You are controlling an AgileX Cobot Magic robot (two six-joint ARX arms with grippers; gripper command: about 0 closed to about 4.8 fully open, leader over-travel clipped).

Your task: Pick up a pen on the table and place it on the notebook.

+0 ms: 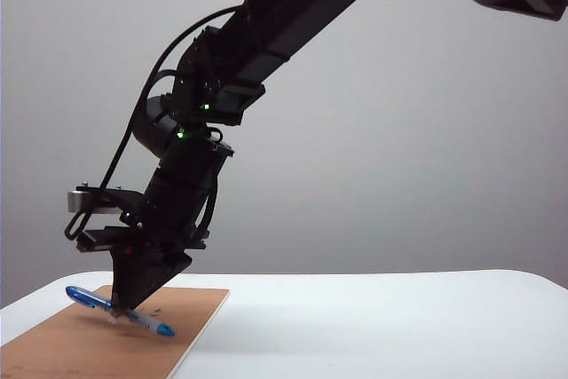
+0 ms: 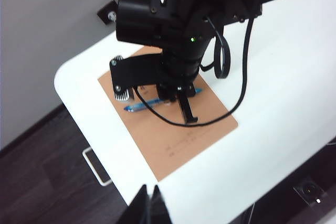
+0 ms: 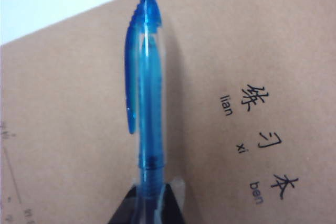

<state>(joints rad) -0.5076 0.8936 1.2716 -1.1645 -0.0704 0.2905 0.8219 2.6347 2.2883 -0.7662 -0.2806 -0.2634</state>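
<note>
The blue pen (image 1: 86, 297) is clamped in my right gripper (image 1: 120, 311), which is shut on its clear middle barrel. It hangs tilted just over the tan notebook (image 1: 84, 343), with the tip end (image 1: 162, 329) lower and close to the cover. The right wrist view shows the pen (image 3: 147, 93) running out from my right gripper (image 3: 149, 203) over the notebook (image 3: 252, 40) beside its printed characters. High above the white table (image 2: 273, 103), my left gripper (image 2: 150, 203) is shut and empty, looking down on the pen (image 2: 144, 105), the notebook (image 2: 178, 135) and my right gripper (image 2: 173, 98).
The notebook lies near the table's rounded left corner (image 2: 65, 80), with dark floor beyond the edge. A white bracket (image 2: 97, 166) hangs off the table's side. The right arm's black cable (image 2: 233, 98) loops over the notebook. White tabletop (image 1: 399, 326) stretches to the right.
</note>
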